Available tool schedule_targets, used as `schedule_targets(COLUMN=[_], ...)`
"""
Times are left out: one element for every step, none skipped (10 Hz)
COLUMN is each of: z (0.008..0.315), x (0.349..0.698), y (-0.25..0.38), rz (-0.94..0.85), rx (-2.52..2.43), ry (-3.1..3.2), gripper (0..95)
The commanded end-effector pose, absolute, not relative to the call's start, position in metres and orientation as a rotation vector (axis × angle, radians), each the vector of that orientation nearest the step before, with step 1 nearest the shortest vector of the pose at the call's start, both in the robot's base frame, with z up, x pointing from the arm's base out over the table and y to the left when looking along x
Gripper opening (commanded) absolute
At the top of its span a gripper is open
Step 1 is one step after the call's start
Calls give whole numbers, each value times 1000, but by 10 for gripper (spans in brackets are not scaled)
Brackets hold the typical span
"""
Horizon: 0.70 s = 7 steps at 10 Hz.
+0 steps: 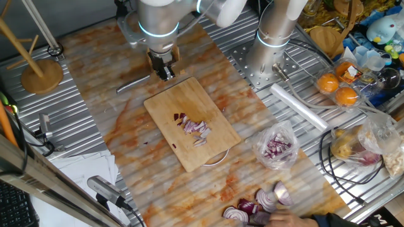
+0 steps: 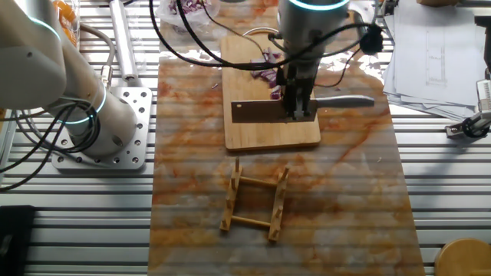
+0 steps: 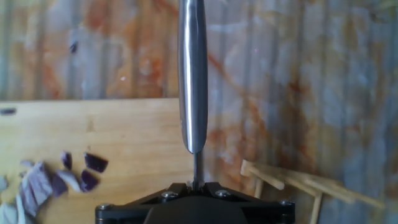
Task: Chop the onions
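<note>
Marbled orange-and-white matting covers the ribbed metal table [image 1: 76,120], where a wooden cutting board [image 1: 189,120] carries the onions [image 1: 194,128], a small heap of purple-white bits lying near its middle. At the board's far end the gripper [image 2: 299,107] has its fingers clamped on a steel-handled knife [image 2: 268,112], the blade raised clear of the wood and the handle reaching out past the board's edge. A clear bag of purple bits [image 1: 276,146], a group of bigger red onion wedges [image 1: 255,207] and a small wooden rack [image 2: 255,201] sit around the board.
</note>
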<state>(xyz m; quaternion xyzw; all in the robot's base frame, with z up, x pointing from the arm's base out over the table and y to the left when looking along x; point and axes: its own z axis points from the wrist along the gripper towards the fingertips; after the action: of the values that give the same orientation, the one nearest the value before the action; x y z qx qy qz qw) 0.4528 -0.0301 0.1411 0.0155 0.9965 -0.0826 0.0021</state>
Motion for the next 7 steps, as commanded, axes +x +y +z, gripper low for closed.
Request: schedule_targets(z=[142, 142, 142, 150, 157, 165, 169], x=[451, 451, 451, 445, 442, 437, 433], y=[-31, -31, -31, -51, -66, -85, -97], rz=[-271, -266, -266, -254, -247, -238, -224], rx=[190, 158, 138, 101, 94, 94, 111], ry=[3090, 3094, 3103, 3120, 3126, 3130, 3131], gripper=[0, 0, 0, 0, 0, 0, 0])
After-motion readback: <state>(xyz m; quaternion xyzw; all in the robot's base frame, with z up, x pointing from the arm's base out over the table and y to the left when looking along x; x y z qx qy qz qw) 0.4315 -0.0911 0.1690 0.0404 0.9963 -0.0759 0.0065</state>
